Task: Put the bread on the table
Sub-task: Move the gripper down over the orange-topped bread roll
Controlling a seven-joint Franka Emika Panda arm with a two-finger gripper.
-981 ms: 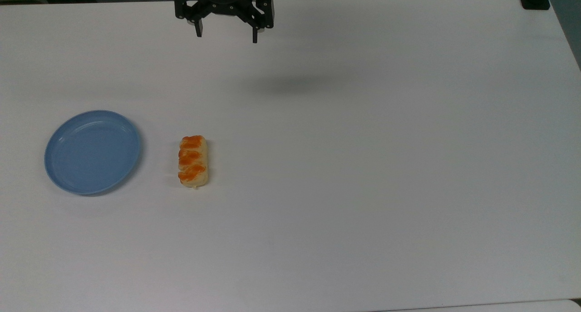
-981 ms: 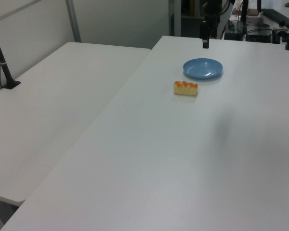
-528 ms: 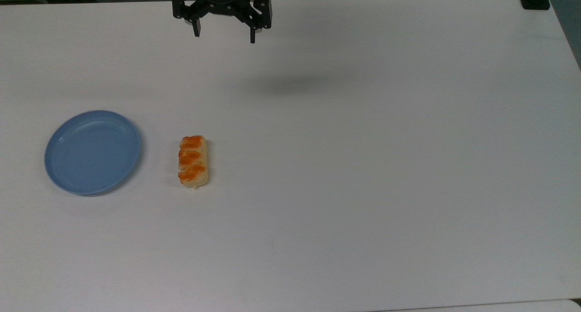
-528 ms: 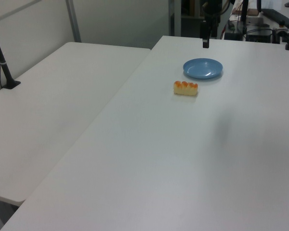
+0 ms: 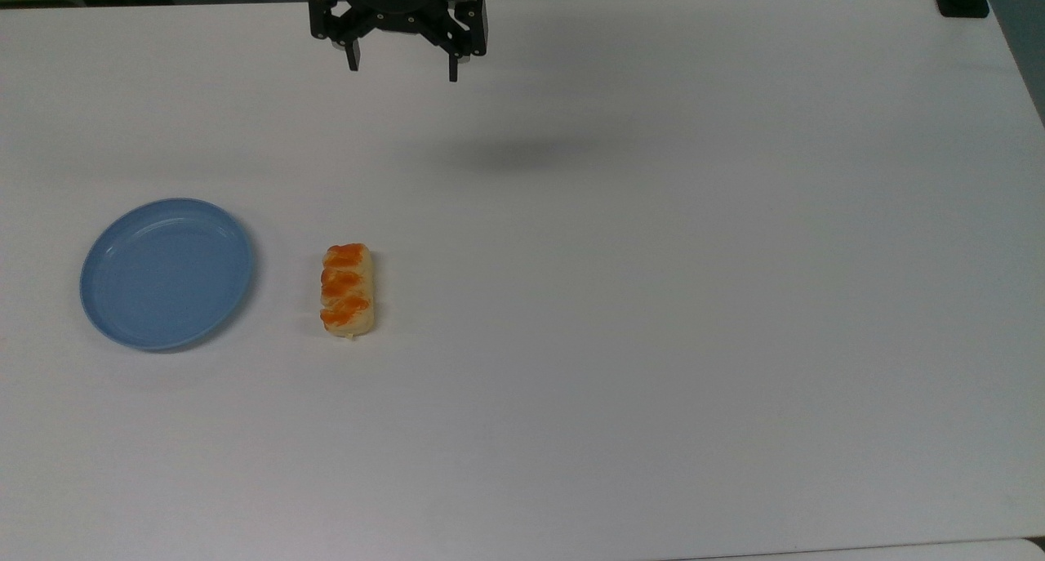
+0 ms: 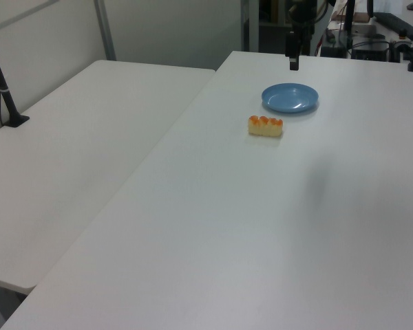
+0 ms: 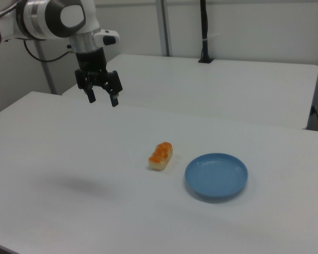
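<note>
The fingers (image 5: 353, 57) are seen spread apart with nothing held between them, and the gripper (image 5: 402, 64) is raised above the far edge of the white surface (image 5: 653, 300) in the top view. In the right view the gripper (image 7: 101, 98) hangs in the air, pointing down, well apart from everything on the surface (image 7: 69, 159). The bread (image 5: 347, 289) is lying flat on the surface, just beside the blue plate (image 5: 166, 273) and on the top view's right of it, not touching it. In the left view the bread (image 6: 265, 126) is seen nearer the camera than the blue plate (image 6: 290, 97).
</note>
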